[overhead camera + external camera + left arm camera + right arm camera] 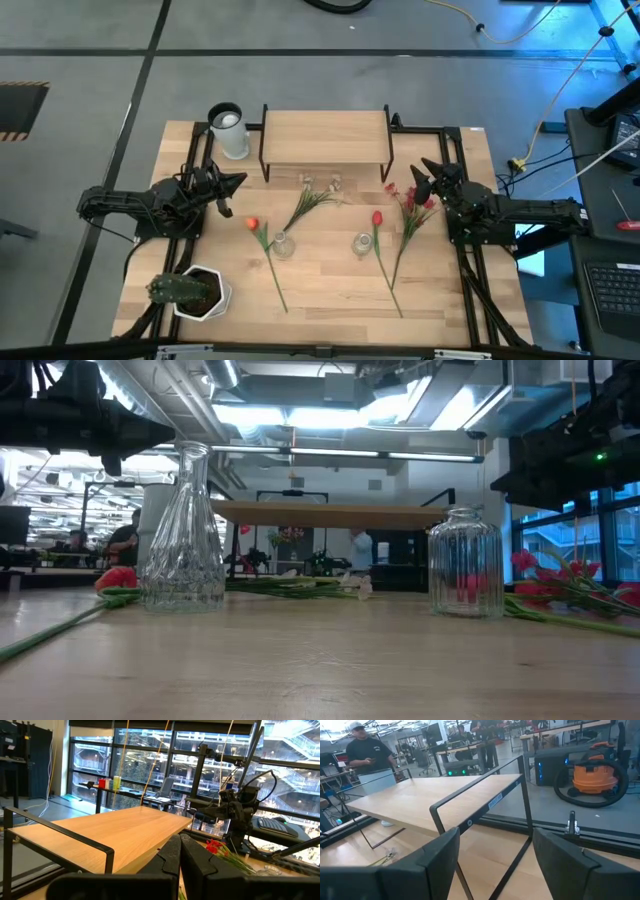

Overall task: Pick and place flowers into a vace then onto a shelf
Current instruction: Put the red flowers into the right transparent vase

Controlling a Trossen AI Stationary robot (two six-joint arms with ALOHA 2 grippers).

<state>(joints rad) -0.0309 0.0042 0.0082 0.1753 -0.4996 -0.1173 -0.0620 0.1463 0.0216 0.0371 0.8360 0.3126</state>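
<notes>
Several flowers lie flat on the tabletop: an orange tulip [252,224], a white-flowered sprig [312,200], a red tulip [377,217] and a spray of red blossoms [409,203]. Between them stand a flask-shaped glass vase [185,530] and a ribbed glass jar [465,560]. The shelf [325,138] stands at the far edge. My left gripper [240,183] is shut and hovers left of the flowers. My right gripper [425,178] is open and hovers over the red spray's far end. In the wrist views, both the left gripper [180,851] and the right gripper [495,857] face the shelf.
A green spiky plant in a white pot [197,292] sits at the near left corner. A white cylinder [229,131] stands left of the shelf. A person [367,751] stands in the room beyond the table. Bare wood shows along the near edge [330,310].
</notes>
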